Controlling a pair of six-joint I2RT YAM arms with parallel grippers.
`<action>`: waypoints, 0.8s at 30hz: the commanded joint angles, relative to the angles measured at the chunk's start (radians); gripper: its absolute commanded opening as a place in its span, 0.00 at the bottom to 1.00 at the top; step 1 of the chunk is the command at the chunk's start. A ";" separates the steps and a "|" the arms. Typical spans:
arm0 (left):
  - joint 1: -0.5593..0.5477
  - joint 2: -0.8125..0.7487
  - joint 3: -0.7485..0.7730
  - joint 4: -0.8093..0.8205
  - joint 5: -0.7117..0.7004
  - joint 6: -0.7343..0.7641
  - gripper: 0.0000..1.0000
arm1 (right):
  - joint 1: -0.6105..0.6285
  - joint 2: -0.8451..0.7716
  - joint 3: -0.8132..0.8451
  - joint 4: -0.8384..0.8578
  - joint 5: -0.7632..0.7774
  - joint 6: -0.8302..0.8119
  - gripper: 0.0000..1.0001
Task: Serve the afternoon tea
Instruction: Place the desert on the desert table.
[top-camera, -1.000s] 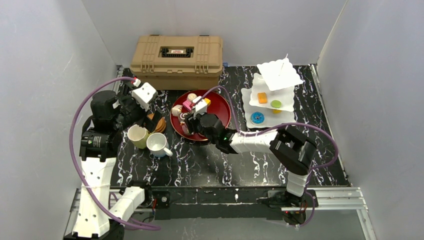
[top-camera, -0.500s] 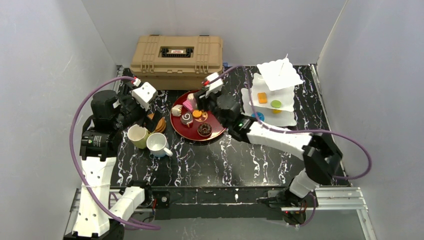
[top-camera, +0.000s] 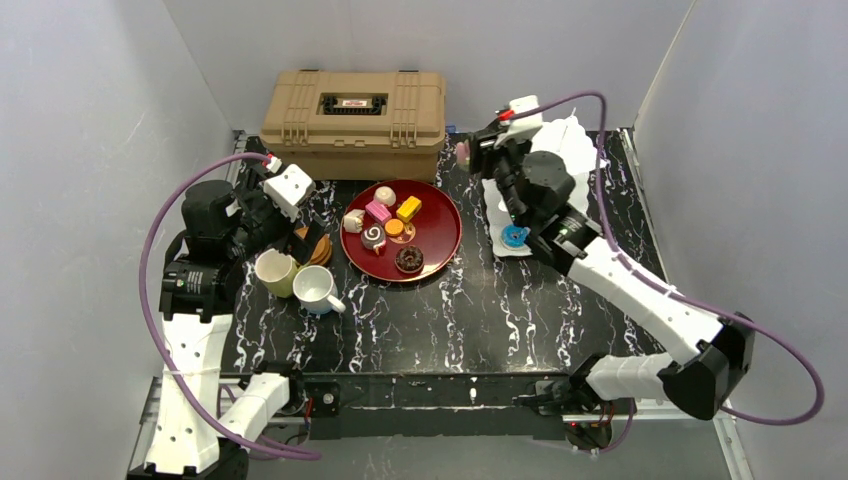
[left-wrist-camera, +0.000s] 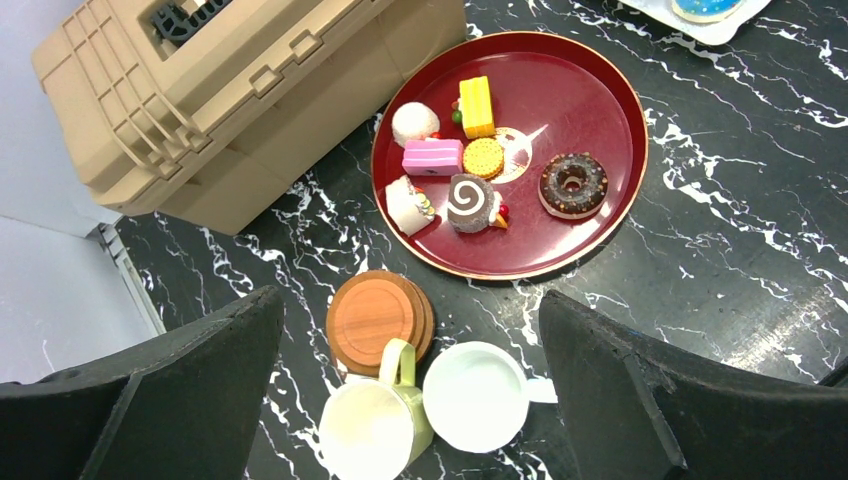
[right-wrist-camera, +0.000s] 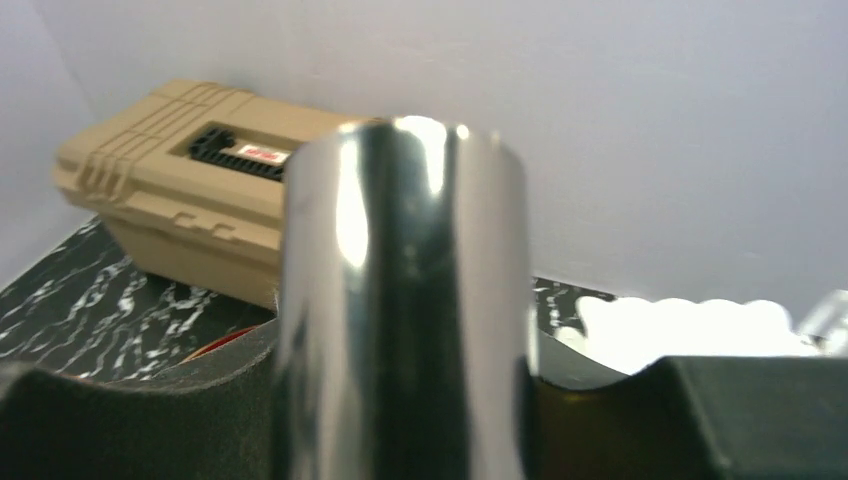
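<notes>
As the right gripper (top-camera: 488, 142) swings from red tray (top-camera: 447, 240) to tiered stand (top-camera: 578, 150), serving advances.
I see it clamping a metal cylinder (right-wrist-camera: 400, 300) at one o'clock; left gripper (left-wrist-camera: 405, 320) gapes wide at nine.

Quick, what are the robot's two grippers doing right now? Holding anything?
Left gripper: open, holding nothing.
Right gripper: closed on a metal cylinder.

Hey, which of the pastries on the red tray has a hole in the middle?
The brown chocolate donut, sitting apart from the rest on the red tray; the others are solid blocks, rolls or rounds.
</notes>
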 joint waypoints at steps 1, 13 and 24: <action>-0.004 -0.009 0.005 -0.004 0.020 -0.011 0.98 | -0.030 -0.096 0.072 -0.078 0.048 -0.053 0.44; -0.004 -0.011 -0.005 -0.003 0.030 -0.021 0.98 | -0.063 -0.194 0.077 -0.144 0.171 -0.160 0.44; -0.004 -0.013 -0.007 -0.003 0.032 -0.025 0.98 | -0.198 -0.078 0.109 -0.073 0.101 -0.131 0.44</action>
